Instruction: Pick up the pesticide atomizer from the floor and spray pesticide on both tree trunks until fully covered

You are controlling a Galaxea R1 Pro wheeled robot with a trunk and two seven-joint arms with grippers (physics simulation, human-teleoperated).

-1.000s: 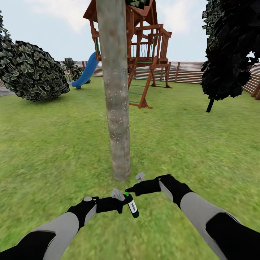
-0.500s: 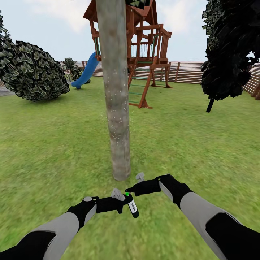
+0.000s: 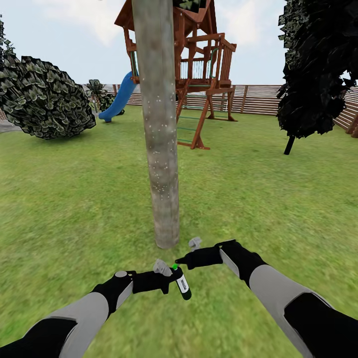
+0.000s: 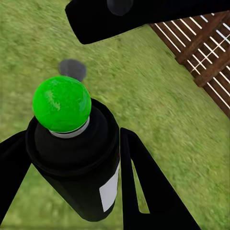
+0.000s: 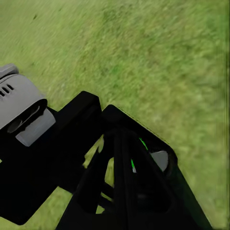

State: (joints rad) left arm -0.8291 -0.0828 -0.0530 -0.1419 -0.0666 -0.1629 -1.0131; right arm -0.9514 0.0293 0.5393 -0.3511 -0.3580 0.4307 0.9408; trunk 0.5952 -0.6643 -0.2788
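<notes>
A pale mottled tree trunk [image 3: 161, 149] rises straight ahead from the lawn, dotted with small white specks. Just in front of its base, my left gripper [image 3: 171, 279] is shut on the pesticide atomizer [image 3: 182, 285], a small dark bottle with a white label. In the left wrist view the atomizer [image 4: 76, 158] sits between both black fingers, its green dot [image 4: 62, 103] on top. My right gripper [image 3: 180, 259] is shut, its tip right beside the green dot [image 3: 174, 267]. In the right wrist view its closed fingers [image 5: 120, 182] hide most of the bottle.
A wooden play tower [image 3: 201, 74] with a blue slide [image 3: 119, 97] stands behind the trunk. A leafy bush [image 3: 44, 99] is at the left and a dark conifer [image 3: 313, 74] at the right. A slatted wooden fence [image 3: 258, 99] runs along the back. Grass surrounds the trunk.
My right gripper has shifted very slightly to the right. The left gripper, the atomizer and the view are unchanged.
</notes>
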